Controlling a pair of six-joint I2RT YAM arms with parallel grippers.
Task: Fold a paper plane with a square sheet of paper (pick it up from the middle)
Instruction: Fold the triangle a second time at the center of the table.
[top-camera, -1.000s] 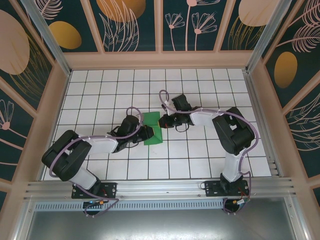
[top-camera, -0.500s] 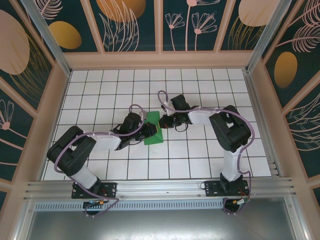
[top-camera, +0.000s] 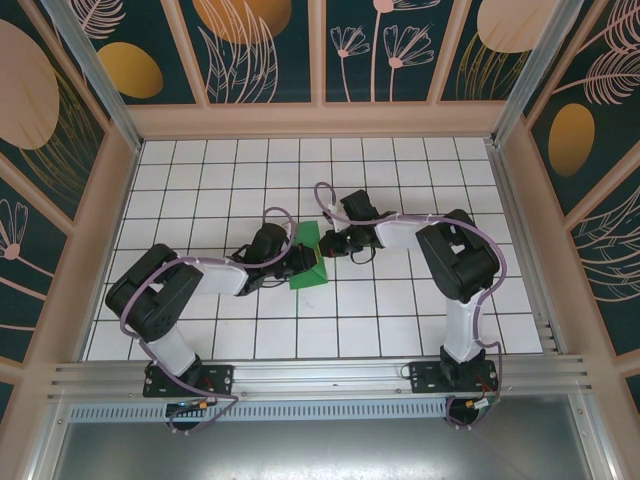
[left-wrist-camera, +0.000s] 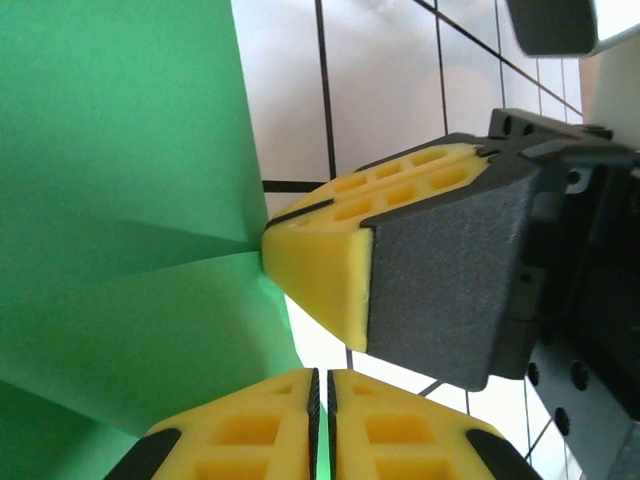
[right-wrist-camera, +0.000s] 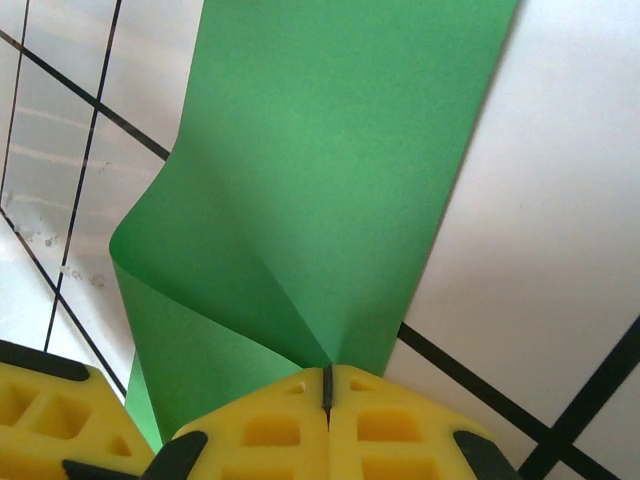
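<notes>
The square sheet of paper (top-camera: 303, 275) is green and bowed up off the white tiles in the middle of the table, held between both arms. My left gripper (top-camera: 310, 262) is shut on its near-left edge; in the left wrist view a sliver of the green sheet (left-wrist-camera: 120, 200) shows between the yellow fingers (left-wrist-camera: 250, 420) of the left gripper (left-wrist-camera: 320, 375). My right gripper (top-camera: 322, 245) is shut on the opposite edge, where creases in the sheet (right-wrist-camera: 330, 180) run into the right gripper (right-wrist-camera: 327, 370). The two grippers almost touch. The right gripper's fingertip (left-wrist-camera: 315, 265) shows in the left wrist view.
The white grid-tiled table (top-camera: 400, 310) is boxed in by beige walls (top-camera: 320, 120) with patterned panels. An aluminium rail (top-camera: 320, 378) runs along the near edge by the arm bases. A finger of the left gripper (right-wrist-camera: 45, 410) shows at the lower left of the right wrist view.
The left arm has swung its elbow right and forward. The right arm has shifted slightly left. The paper between them has bowed up more. Both grips hold.
</notes>
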